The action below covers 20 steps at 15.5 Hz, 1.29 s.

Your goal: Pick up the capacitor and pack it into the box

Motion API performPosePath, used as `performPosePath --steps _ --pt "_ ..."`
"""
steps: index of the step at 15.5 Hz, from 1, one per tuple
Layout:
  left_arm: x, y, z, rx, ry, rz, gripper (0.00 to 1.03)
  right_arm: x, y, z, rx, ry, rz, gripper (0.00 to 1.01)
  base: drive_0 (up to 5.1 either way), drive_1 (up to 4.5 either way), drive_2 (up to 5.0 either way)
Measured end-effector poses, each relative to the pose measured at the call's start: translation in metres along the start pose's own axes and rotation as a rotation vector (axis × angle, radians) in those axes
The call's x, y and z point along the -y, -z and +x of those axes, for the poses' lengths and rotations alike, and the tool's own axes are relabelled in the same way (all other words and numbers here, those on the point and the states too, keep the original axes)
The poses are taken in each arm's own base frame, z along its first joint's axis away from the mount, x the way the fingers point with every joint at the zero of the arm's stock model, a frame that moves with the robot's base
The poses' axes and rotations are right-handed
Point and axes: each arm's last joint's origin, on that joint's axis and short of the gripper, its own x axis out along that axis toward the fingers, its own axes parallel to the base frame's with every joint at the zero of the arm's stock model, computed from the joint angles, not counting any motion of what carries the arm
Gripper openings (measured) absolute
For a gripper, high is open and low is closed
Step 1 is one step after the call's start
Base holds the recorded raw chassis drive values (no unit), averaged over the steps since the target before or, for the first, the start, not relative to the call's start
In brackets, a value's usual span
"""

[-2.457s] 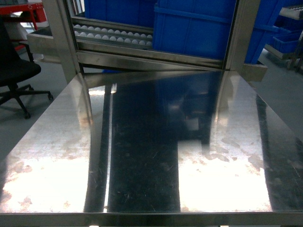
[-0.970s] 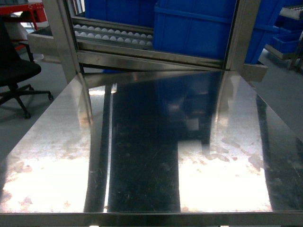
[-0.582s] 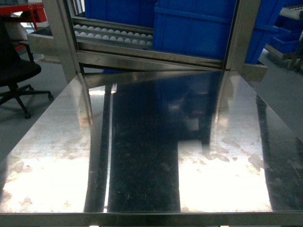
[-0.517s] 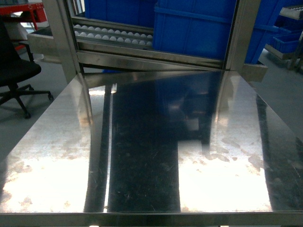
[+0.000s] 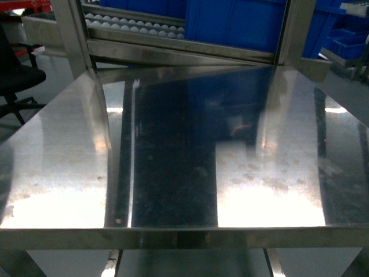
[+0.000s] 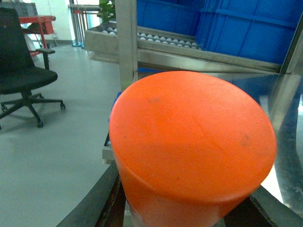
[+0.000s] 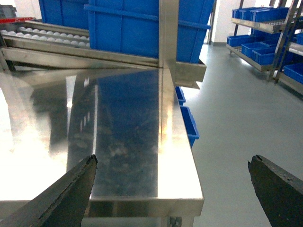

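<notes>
In the left wrist view a big orange cylinder, the capacitor (image 6: 194, 137), fills most of the frame. My left gripper (image 6: 187, 215) is shut on it, one dark finger (image 6: 111, 201) on each side of its lower body. The left arm is off the left edge of the steel table (image 5: 69, 150). My right gripper (image 7: 171, 161) is open with nothing between its fingertips, and it hangs short of the table's near right corner (image 7: 184, 196). Neither gripper shows in the head view. The box is out of view.
Large blue bins (image 5: 242, 23) and a roller rack (image 5: 132, 26) stand behind the table in a steel frame with upright posts (image 6: 127, 42). A black office chair (image 6: 23, 71) is on the floor at left. Shelves with blue bins (image 7: 265, 28) stand far right.
The head view has shifted: the table top now sits higher in the frame, and its front edge and the space beneath it show. No gripper has entered that view.
</notes>
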Motion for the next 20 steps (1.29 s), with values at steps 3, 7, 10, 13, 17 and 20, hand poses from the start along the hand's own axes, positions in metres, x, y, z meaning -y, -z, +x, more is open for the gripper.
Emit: performPosePath --steps 3,7,10,13,17,20 --pt "0.0000 0.0001 0.0000 -0.002 0.000 0.000 0.45 0.0000 0.0001 0.0000 -0.002 0.000 0.000 0.98 0.0 0.00 0.0" --pt "0.0000 0.0002 0.0000 -0.002 0.001 0.003 0.44 0.0000 0.0004 0.0000 -0.003 0.000 0.001 0.98 0.0 0.00 0.0" --pt "0.0000 0.0002 0.0000 -0.002 0.001 0.003 0.44 0.0000 0.0001 0.0000 -0.001 0.000 0.000 0.98 0.0 0.00 0.0" --pt "0.0000 0.0002 0.0000 -0.002 0.000 0.003 0.44 0.0000 0.0000 0.0000 0.000 0.000 0.000 0.98 0.0 0.00 0.0" --pt "0.0000 0.0003 0.0000 -0.003 0.000 0.003 0.44 0.0000 0.0001 0.0000 -0.001 -0.002 -0.001 0.98 0.0 0.00 0.0" --pt "0.0000 0.0003 0.0000 -0.003 0.000 0.003 0.44 0.0000 0.0001 0.0000 -0.002 -0.001 -0.001 0.98 0.0 0.00 0.0"
